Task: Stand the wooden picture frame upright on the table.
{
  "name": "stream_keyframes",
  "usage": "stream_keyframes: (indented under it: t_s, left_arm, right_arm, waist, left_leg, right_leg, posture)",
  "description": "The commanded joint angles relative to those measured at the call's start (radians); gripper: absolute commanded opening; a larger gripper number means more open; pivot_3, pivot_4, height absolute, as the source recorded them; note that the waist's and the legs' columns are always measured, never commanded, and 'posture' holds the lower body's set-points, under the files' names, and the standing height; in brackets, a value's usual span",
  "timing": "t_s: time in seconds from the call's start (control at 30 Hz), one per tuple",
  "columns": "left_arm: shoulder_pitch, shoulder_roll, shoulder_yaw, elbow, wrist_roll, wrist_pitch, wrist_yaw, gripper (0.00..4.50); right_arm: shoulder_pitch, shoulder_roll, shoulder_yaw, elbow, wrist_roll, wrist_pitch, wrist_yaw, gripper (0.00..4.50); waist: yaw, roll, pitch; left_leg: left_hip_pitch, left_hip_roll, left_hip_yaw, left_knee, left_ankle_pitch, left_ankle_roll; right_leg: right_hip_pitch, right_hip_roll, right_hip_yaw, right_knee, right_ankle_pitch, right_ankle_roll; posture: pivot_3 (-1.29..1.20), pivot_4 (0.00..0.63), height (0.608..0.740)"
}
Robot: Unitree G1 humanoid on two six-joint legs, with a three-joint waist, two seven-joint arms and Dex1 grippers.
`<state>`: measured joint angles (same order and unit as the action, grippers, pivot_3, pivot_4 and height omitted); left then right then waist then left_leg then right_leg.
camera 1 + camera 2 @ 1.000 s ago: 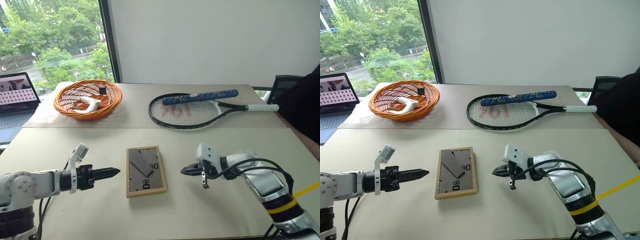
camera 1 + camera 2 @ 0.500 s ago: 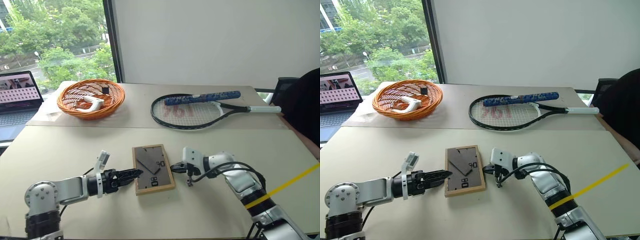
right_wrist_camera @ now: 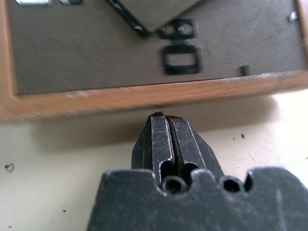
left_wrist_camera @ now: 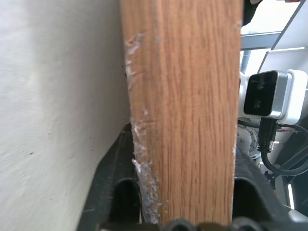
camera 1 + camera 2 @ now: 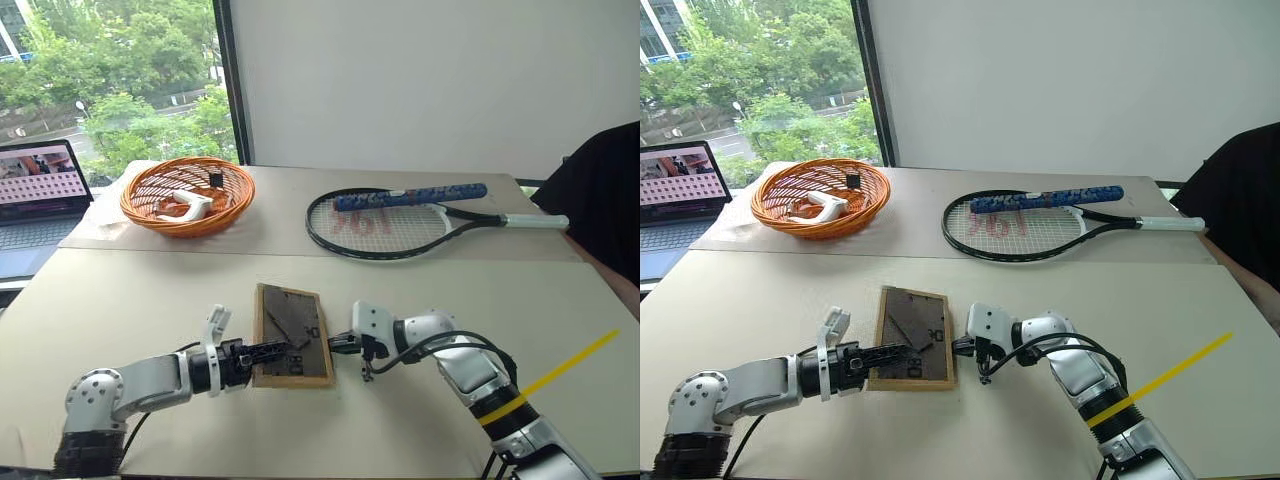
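Note:
The wooden picture frame (image 5: 302, 322) is tilted on the table (image 5: 130, 300) near its front edge, its left side raised, dark grey back and folded stand facing up. My left gripper (image 5: 272, 349) reaches in from the left and is shut on the frame's left rim. In the left wrist view the light wood edge (image 4: 187, 120) sits clamped between both black fingers (image 4: 113, 185). My right gripper (image 5: 338, 345) is shut, holding nothing. Its tips (image 3: 162, 120) rest against the frame's right wooden rim (image 3: 144, 94).
An orange wicker basket (image 5: 187, 195) holding small items stands at the back left. A tennis racket (image 5: 390, 225) lies at the back centre. A laptop (image 5: 35, 190) sits off the table's left side. A person's dark sleeve (image 5: 600, 200) shows at the right edge.
My left gripper moved right to the frame's left rim and closed on it. My shut right gripper moved left until its tips met the right rim. The camera view shifted slightly.

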<state>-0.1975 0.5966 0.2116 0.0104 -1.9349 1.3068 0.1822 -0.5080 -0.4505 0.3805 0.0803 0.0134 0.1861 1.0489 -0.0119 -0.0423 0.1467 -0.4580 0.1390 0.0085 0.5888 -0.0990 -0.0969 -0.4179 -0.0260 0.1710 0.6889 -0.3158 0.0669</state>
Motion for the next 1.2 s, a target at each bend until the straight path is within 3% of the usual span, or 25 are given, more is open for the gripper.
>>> stream_keyframes:
  t_s: [0.03, 0.2, 0.33, 0.37, 0.5, 0.67, 0.93, 1.2]
  left_arm:
    - [-0.021, 0.024, -0.012, -0.005, -0.037, -0.031, -0.059, 1.15]
    - [-0.065, 0.066, 0.002, 0.027, -0.037, -0.047, -0.130, 1.15]
    - [-0.095, 0.118, -0.014, 0.020, -0.037, -0.013, -0.225, 1.15]
    - [-0.101, 0.125, -0.021, 0.020, -0.037, -0.010, -0.239, 1.15]
    - [-0.140, 0.142, -0.062, 0.031, -0.020, -0.004, -0.273, 1.15]
    - [-0.198, 0.147, -0.103, 0.026, -0.009, -0.006, -0.305, 1.15]
    - [-0.237, 0.157, -0.140, 0.030, -0.007, -0.012, -0.335, 1.15]
    - [-0.211, 0.169, -0.131, 0.096, -0.037, -0.006, -0.350, 1.15]
  right_arm:
    - [-0.024, -0.021, -0.049, -0.020, 0.027, 0.038, 0.001, 0.00]
    - [-0.072, -0.058, -0.182, -0.081, 0.147, 0.181, -0.001, 0.00]
    - [-0.182, 0.000, -0.337, -0.158, 0.409, 0.481, -0.025, 0.00]
    - [-0.195, 0.007, -0.348, -0.171, 0.445, 0.525, -0.027, 0.60]
    - [-0.227, 0.041, -0.336, -0.208, 0.514, 0.633, -0.057, 1.75]
    - [-0.239, 0.082, -0.264, -0.176, 0.499, 0.661, -0.084, 3.55]
    - [-0.219, 0.107, -0.205, -0.182, 0.551, 0.682, -0.012, 3.55]
    - [-0.143, 0.087, -0.265, -0.285, 0.618, 0.602, 0.037, 3.55]
  waist:
    - [0.001, 0.000, 0.000]
    - [0.011, 0.000, 0.001]
    - [0.008, 0.000, 0.001]
    - [0.008, 0.000, 0.001]
    - [0.011, 0.000, 0.001]
    - [0.020, 0.000, 0.002]
    - [0.021, 0.000, 0.002]
    - [0.023, 0.000, 0.002]
  left_leg:
    - [0.000, 0.000, 0.000, 0.000, 0.000, 0.000]
    - [-0.002, 0.000, 0.000, 0.001, 0.000, -0.001]
    - [-0.003, 0.000, 0.000, -0.002, 0.001, -0.001]
    - [-0.003, 0.000, 0.000, -0.002, 0.001, -0.001]
    - [-0.003, 0.000, 0.000, -0.008, 0.001, -0.001]
    - [-0.005, 0.000, 0.000, -0.011, 0.001, -0.002]
    - [-0.005, 0.000, 0.000, -0.012, 0.002, -0.002]
    - [-0.005, 0.000, 0.000, -0.012, 0.002, -0.002]
  right_leg:
    - [-0.001, 0.000, 0.000, 0.000, 0.000, 0.000]
    - [-0.002, 0.000, 0.000, -0.002, 0.001, 0.000]
    - [-0.002, 0.000, 0.000, -0.002, 0.001, 0.000]
    - [-0.002, 0.000, 0.000, -0.002, 0.001, -0.001]
    - [-0.003, 0.000, -0.001, -0.004, 0.001, -0.001]
    - [-0.005, 0.000, -0.001, -0.007, 0.001, -0.002]
    - [-0.005, 0.000, -0.002, -0.007, 0.001, -0.002]
    - [-0.005, 0.000, -0.002, -0.007, 0.001, -0.002]
  posture:
    - [0.00, 0.150, 0.703]
    - [0.00, 0.150, 0.703]
    - [0.00, 0.150, 0.703]
    - [0.00, 0.150, 0.703]
    - [0.00, 0.150, 0.703]
    - [0.00, 0.150, 0.703]
    - [0.00, 0.150, 0.703]
    - [0.00, 0.150, 0.703]
